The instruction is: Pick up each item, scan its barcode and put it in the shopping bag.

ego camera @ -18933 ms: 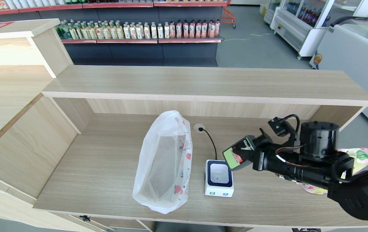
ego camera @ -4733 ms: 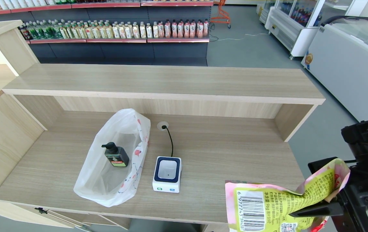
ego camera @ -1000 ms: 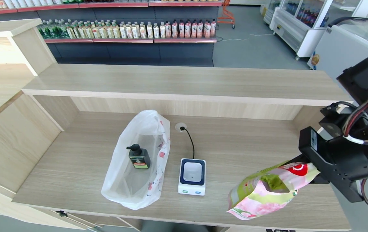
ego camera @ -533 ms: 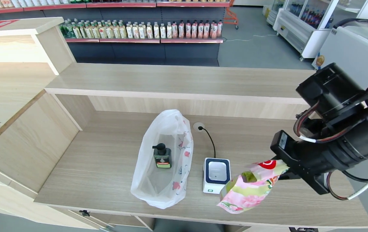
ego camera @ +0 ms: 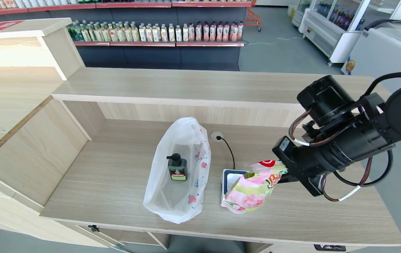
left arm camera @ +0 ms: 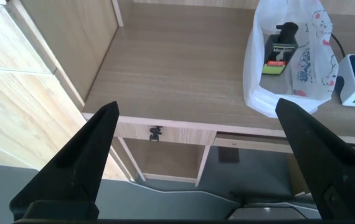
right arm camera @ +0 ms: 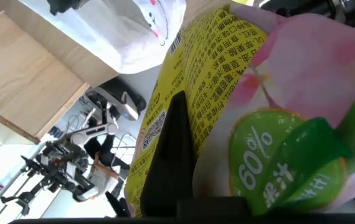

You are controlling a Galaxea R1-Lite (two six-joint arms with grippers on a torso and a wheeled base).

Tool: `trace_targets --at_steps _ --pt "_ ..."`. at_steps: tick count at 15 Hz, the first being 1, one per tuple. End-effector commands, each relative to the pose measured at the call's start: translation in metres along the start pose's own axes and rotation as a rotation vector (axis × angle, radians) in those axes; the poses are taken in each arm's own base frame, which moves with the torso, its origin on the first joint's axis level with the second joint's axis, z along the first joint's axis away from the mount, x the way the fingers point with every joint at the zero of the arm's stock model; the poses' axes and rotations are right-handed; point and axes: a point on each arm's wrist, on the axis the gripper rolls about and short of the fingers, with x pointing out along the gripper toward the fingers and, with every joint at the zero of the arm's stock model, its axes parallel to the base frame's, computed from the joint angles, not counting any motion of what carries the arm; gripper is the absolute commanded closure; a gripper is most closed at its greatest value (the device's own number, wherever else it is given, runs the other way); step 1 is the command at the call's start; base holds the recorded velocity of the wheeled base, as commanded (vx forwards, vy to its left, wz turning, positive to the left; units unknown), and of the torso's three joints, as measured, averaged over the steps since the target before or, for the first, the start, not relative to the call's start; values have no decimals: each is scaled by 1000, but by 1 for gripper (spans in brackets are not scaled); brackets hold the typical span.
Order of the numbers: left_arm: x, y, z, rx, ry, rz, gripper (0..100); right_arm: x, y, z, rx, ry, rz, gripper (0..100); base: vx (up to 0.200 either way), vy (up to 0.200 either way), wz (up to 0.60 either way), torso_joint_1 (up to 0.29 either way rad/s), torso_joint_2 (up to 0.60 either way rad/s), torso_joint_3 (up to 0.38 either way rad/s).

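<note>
My right hand [ego camera: 284, 171] is clamped on the pink-and-green snack pouch [ego camera: 251, 189], which hangs from it just above the scanner [ego camera: 229, 175].

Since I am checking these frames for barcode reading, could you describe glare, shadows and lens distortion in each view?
Head view: even light, a soft shadow beneath the snack pouch on the counter, whose edges look straight. Left wrist view: the fingers are dark silhouettes. Right wrist view: its yellow print shows no glare.

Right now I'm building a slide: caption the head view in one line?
Right gripper holds a snack pouch over the scanner; a pump bottle sits in the shopping bag.
</note>
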Motion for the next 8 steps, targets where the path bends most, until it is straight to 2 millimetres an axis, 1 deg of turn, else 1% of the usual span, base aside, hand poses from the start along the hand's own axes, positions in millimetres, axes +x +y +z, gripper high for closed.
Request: trace_targets --at_steps 1,2,3,4,7,8 --pt "0 0 0 0 0 0 0 23 -7 14 38 8 -68 100 0 0 0 0 0 0" --pt "0 0 0 2 0 0 0 30 -12 18 52 9 -87 100 0 0 0 0 0 0" --pt "0 0 0 0 0 0 0 31 -12 21 58 12 -81 100 0 0 0 0 0 0" --pt "0 0 0 0 0 0 0 42 -17 31 80 30 -69 100 0 0 0 0 0 0" --pt "0 0 0 0 0 0 0 59 -22 43 109 60 -71 100 0 0 0 0 0 0" --pt "0 0 0 2 0 0 0 60 -22 44 109 67 -61 100 0 0 0 0 0 0"
